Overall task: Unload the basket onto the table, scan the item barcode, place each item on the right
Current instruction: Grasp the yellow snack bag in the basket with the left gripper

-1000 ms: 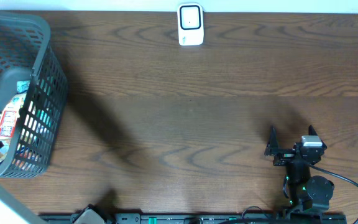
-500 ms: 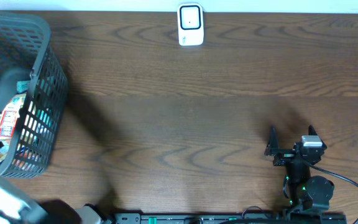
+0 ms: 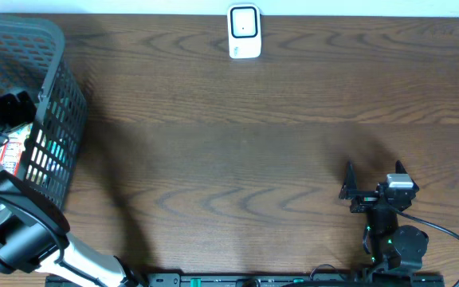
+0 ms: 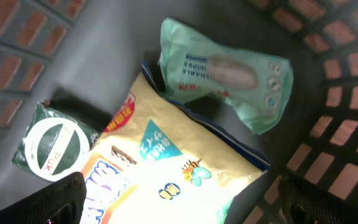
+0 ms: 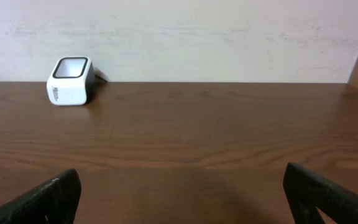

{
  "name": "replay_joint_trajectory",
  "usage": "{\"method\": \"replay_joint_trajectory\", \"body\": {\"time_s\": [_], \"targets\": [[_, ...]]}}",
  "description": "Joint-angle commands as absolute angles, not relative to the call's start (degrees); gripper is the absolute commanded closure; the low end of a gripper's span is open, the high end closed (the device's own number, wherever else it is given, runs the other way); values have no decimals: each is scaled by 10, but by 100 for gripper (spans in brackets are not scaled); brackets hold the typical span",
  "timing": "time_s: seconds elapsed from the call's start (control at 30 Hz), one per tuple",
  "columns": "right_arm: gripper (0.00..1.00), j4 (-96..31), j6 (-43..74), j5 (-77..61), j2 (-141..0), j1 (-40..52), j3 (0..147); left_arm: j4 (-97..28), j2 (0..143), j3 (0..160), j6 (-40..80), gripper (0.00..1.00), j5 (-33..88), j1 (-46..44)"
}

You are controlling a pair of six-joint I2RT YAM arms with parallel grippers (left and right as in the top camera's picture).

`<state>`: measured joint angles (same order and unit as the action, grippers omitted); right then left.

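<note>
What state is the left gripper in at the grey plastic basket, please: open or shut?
Open: the left gripper shows dark fingertips wide apart at the left wrist view's bottom corners, gripping nothing.

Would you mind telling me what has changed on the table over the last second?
The left arm swung in from the bottom-left corner and came down over the basket. The left gripper now hangs above the yellow snack bag inside, jaws open, holding nothing. The basket, the scanner and the right gripper, open over bare table, stayed as they were.
</note>
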<state>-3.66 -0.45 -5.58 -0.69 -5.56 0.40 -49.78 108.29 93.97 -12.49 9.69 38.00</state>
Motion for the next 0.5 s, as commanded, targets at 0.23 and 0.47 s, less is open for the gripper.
{"method": "replay_joint_trajectory", "body": {"time_s": [0.23,0.47], "targets": [[1,-39,2,-55,-4,-60,3,-475,1095,839,-154,3,-23,366],[1,-39,2,-55,-4,-60,3,-425,1098,788,-161,2,-24,366]]}}
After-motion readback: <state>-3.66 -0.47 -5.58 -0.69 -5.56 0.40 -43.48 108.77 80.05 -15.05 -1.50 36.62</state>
